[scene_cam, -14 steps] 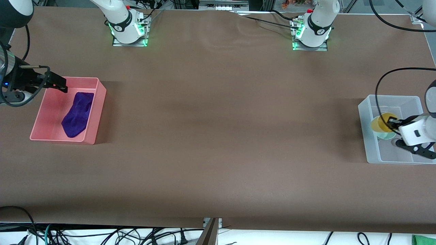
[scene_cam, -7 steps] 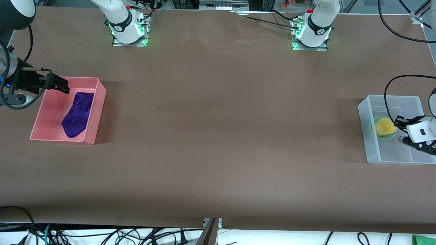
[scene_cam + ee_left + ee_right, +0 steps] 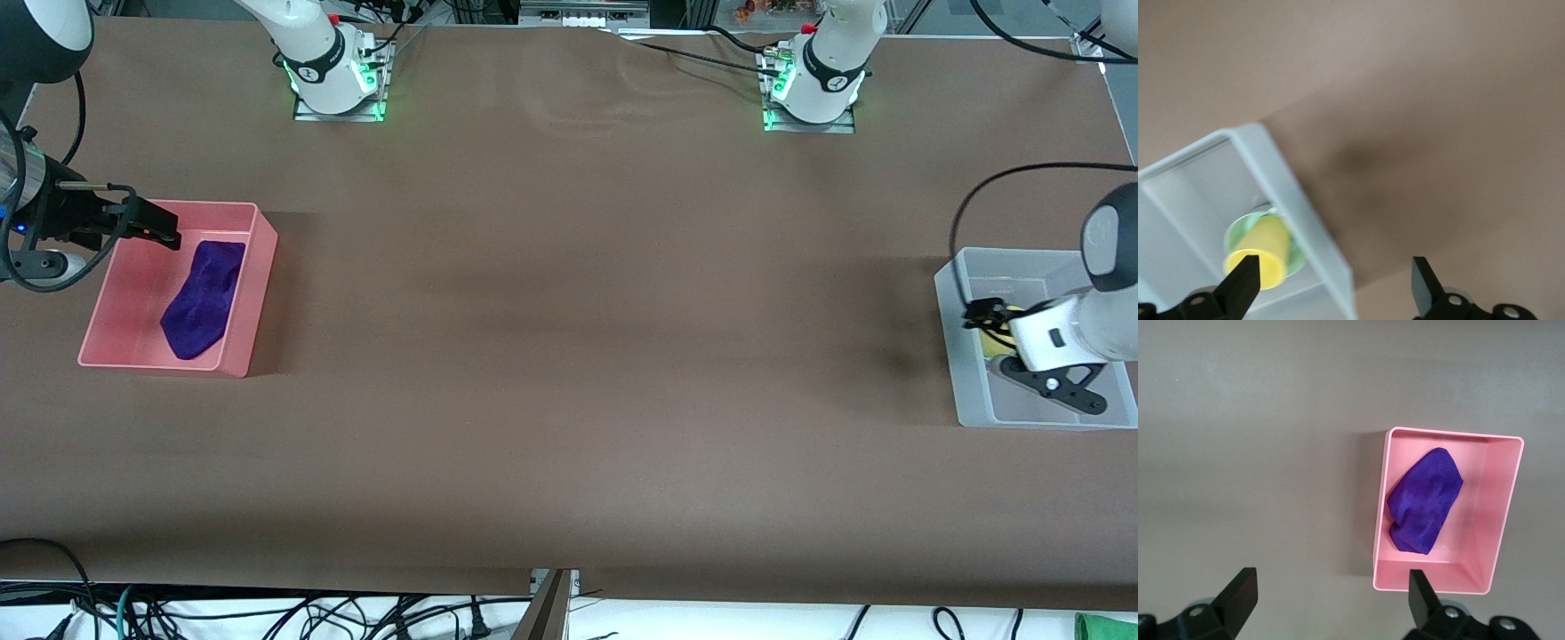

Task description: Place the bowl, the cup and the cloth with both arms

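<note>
The pale yellow cup [image 3: 1261, 252] stands inside the mint-green bowl [image 3: 1237, 232] in a clear plastic bin [image 3: 1293, 190] at the left arm's end of the table. In the front view only a bit of the cup [image 3: 987, 341] shows under the hand, and the bowl is hidden. My left gripper [image 3: 985, 316] is open and empty over that bin's wall [image 3: 1335, 268], straddling it. The purple cloth [image 3: 203, 298] lies rumpled in the pink bin [image 3: 263, 258]. My right gripper [image 3: 153, 228] is open and empty in the air by that bin; the cloth also shows in the right wrist view [image 3: 1425, 501].
The clear bin [image 3: 948, 298] and the pink bin [image 3: 1379, 520] sit at the two ends of the brown table. The arm bases [image 3: 336, 80] stand along the table's edge farthest from the front camera. Cables hang below the table's near edge.
The left gripper let the cup go into the bowl, drew off, then swung back over the cup toward the bin's wall on the table-middle side. The right gripper has barely moved.
</note>
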You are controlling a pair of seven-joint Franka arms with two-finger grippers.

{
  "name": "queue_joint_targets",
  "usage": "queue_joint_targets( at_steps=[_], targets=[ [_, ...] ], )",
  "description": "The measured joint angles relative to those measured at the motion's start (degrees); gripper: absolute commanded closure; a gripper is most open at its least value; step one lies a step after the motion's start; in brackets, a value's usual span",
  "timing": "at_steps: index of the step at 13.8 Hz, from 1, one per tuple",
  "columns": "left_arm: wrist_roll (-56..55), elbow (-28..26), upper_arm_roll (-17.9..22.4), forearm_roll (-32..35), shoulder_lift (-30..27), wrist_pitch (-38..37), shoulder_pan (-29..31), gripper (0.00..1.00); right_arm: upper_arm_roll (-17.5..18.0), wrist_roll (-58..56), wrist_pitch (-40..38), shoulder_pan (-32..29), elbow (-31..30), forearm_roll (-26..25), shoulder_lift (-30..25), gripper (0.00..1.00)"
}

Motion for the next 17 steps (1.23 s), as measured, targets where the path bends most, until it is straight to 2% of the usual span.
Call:
queue_joint_targets(
  at_steps=[4, 6, 7, 9, 11, 12, 15, 17],
  targets=[
    [-12.5, 1.8, -7.6, -2.0, -2.5, -3.0, -0.2, 0.00, 0.0, 0.0, 0.0, 0.0, 0.0, 0.0, 0.0, 0.00],
    [-18.6, 2.0, -8.5, -3.8, -5.6, -4.0, -2.1, 0.00, 0.0, 0.0, 0.0, 0.0, 0.1, 0.0, 0.0, 0.00],
    [-21.3, 1.8, -6.2, -6.5, -7.8, -4.6, -4.9, 0.00, 0.0, 0.0, 0.0, 0.0, 0.1, 0.0, 0.0, 0.00],
    [-24.4, 0.4, 3.6, -13.1, -12.8, -5.1, -13.6, 0.00, 0.0, 0.0, 0.0, 0.0, 0.1, 0.0, 0.1, 0.00],
    [-25.1, -2.4, 13.0, -15.7, -16.8, -3.8, -21.4, 0.00, -0.1, 0.0, 0.0, 0.0, 0.1, 0.0, 0.1, 0.00],
    [-25.8, -4.9, 16.1, -16.2, -18.8, -1.1, -23.9, 0.00, -0.1, 0.0, 0.0, 0.0, 0.1, 0.0, 0.1, 0.00],
    [-28.3, -14.4, 21.5, -18.1, -23.9, 6.4, -28.0, 0.00, -0.1, 0.0, 0.0, 0.0, 0.1, 0.0, 0.1, 0.00],
    [-28.9, -17.0, 23.3, -18.1, -25.5, 7.4, -29.7, 0.00, -0.1, 0.1, 0.0, 0.0, 0.1, 0.0, 0.1, 0.00]
  ],
)
